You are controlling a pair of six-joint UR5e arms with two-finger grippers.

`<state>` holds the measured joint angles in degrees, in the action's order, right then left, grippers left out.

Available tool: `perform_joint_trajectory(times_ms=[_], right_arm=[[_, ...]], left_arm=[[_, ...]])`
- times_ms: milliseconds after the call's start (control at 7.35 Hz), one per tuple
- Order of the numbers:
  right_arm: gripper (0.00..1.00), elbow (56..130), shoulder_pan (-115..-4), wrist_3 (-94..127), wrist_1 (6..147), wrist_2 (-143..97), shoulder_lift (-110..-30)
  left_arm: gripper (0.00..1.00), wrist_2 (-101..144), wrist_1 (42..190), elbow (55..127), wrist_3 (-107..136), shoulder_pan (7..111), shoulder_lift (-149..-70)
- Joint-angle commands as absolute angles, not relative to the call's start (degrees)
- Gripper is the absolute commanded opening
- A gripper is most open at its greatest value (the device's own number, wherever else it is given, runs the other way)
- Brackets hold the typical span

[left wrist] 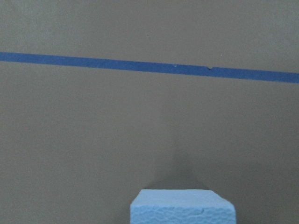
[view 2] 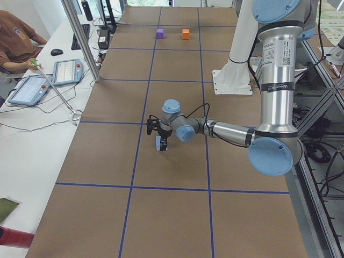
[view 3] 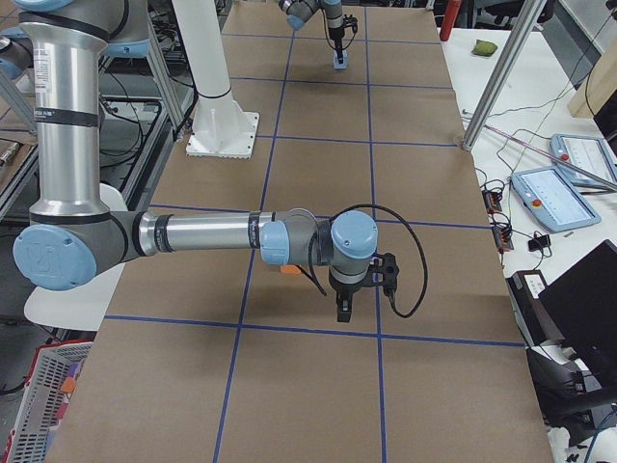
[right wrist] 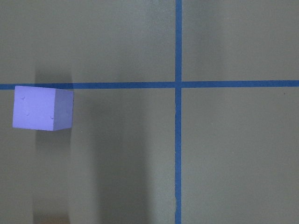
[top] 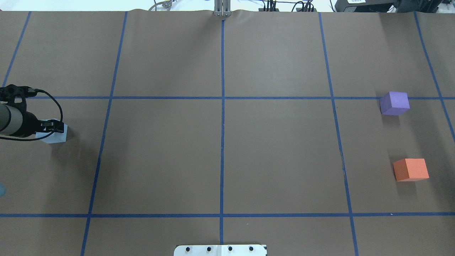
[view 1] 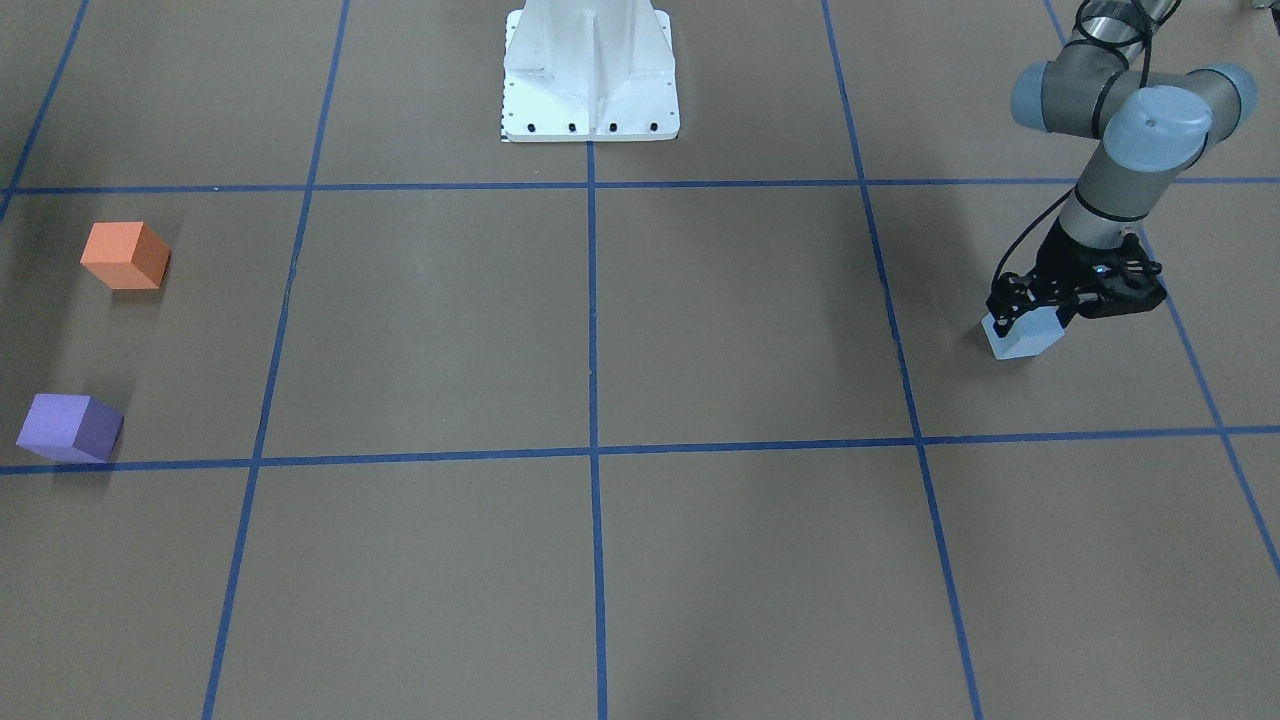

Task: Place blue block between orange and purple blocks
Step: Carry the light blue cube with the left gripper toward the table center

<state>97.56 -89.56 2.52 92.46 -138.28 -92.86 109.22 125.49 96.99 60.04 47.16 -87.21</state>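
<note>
The light blue block (view 1: 1022, 342) sits low at the table on the robot's left side. My left gripper (view 1: 1030, 318) is closing on it from above, a finger on each side. The block also shows in the overhead view (top: 52, 137) and at the bottom of the left wrist view (left wrist: 182, 207). The orange block (top: 410, 170) and the purple block (top: 394, 103) stand apart at the far right, with a gap between them. My right gripper (view 3: 343, 311) hangs above that area; I cannot tell if it is open. The right wrist view shows the purple block (right wrist: 42, 108).
The white robot base (view 1: 590, 75) stands at the table's middle near edge. Blue tape lines (top: 222, 106) divide the brown table into squares. A side bench with tablets (view 2: 67, 70), a metal post (view 2: 80, 37) and a seated operator (view 2: 16, 37) runs along the far side.
</note>
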Motion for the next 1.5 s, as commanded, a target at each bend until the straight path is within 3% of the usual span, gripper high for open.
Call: perform_joint_trajectory(times_ms=[0, 408, 680, 952, 1360], right_arm=[[1.00, 97.65, -89.56, 2.64, 92.46, -138.43, -92.72], [1.00, 98.00, -89.04, 2.73, 92.55, -138.08, -90.36], [1.00, 98.18, -88.86, 2.90, 92.55, -138.78, -89.56], [1.00, 97.38, -88.51, 2.90, 91.33, -139.57, -90.35], [1.00, 97.29, -88.07, 2.99, 91.14, -139.39, -89.65]], left_arm=[[0.00, 109.86, 125.95, 97.64, 60.03, 47.28, -86.58], [0.00, 117.16, 112.05, 110.16, 60.38, 47.64, -89.02], [0.00, 117.33, 96.39, 113.03, 66.30, 47.29, -103.63], [0.00, 116.81, 85.92, 109.89, 72.49, 41.70, -121.12], [0.00, 109.82, 85.69, 92.26, 77.61, 35.27, -139.70]])
